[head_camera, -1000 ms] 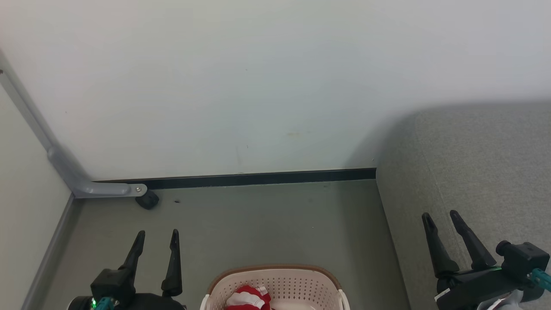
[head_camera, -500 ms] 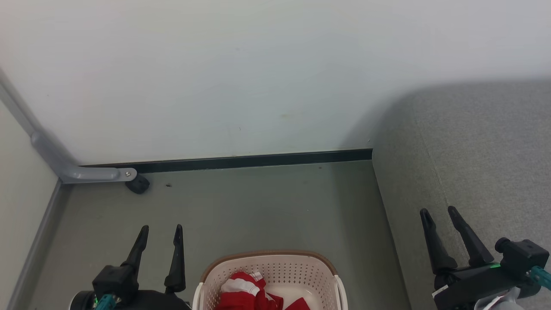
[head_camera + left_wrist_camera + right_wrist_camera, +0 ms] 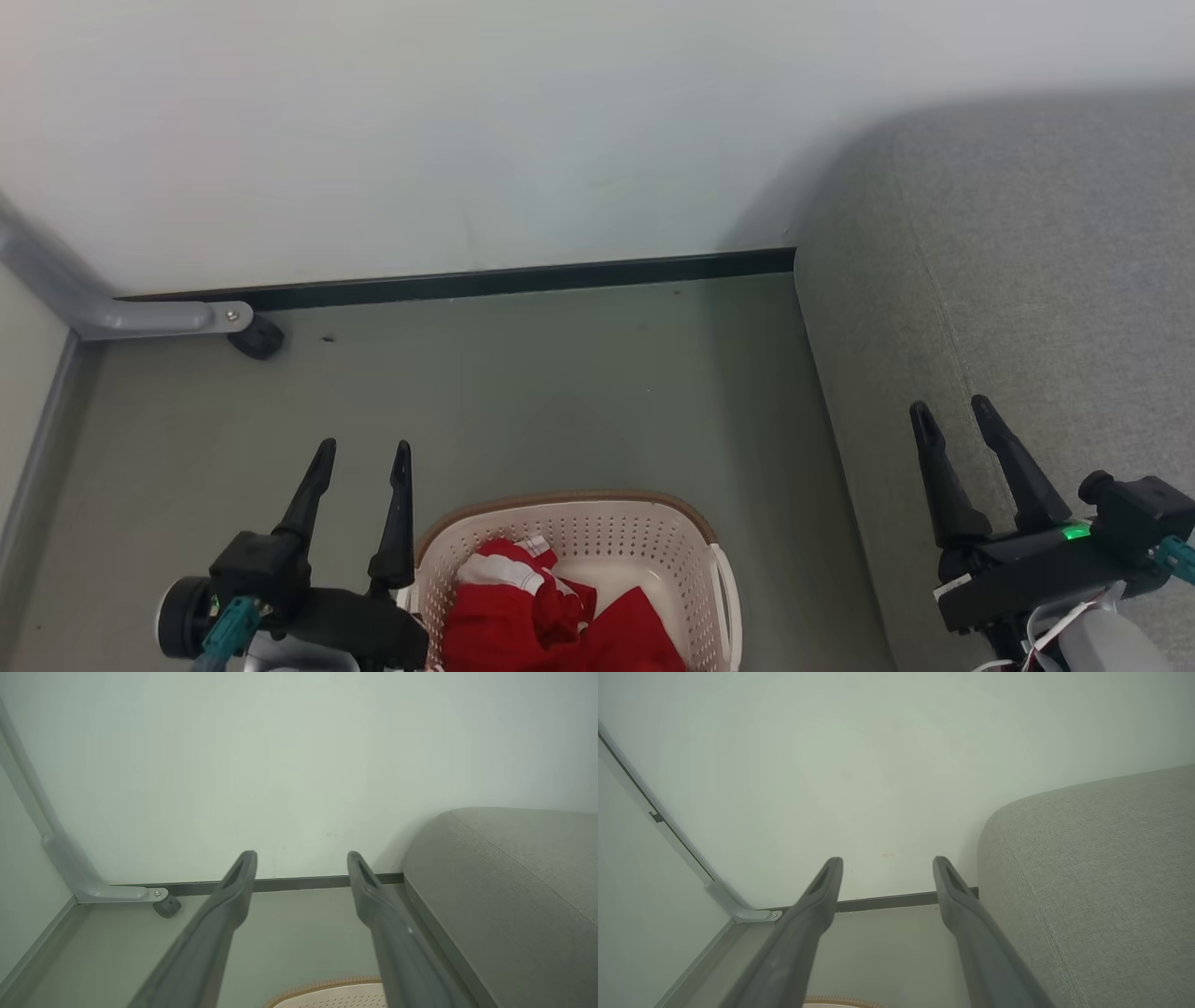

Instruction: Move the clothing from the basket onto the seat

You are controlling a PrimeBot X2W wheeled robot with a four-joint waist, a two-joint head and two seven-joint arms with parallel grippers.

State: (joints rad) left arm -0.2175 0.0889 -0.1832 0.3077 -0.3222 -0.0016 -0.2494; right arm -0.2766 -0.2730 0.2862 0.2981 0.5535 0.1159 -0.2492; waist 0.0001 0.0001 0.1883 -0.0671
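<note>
1. Your basket (image 3: pixel 644 551) is cream plastic with perforated walls, rounded corners and a brown rim. It stands on the floor (image 3: pixel 560 373) near the seat (image 3: pixel 1027 280).
2. Soft red clothing (image 3: pixel 551 616) with white bands lies crumpled inside it.
3. The seat is grey woven fabric, rounded, with a stitched seam.
4. Your left claw (image 3: pixel 364 448) and right claw (image 3: pixel 949 406) are both released and empty.

A grey frame leg (image 3: pixel 140 319) on a black caster (image 3: pixel 257 337) meets the baseboard (image 3: pixel 523 277).

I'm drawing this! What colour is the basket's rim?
Brown rim, best seen in the head view.
</note>
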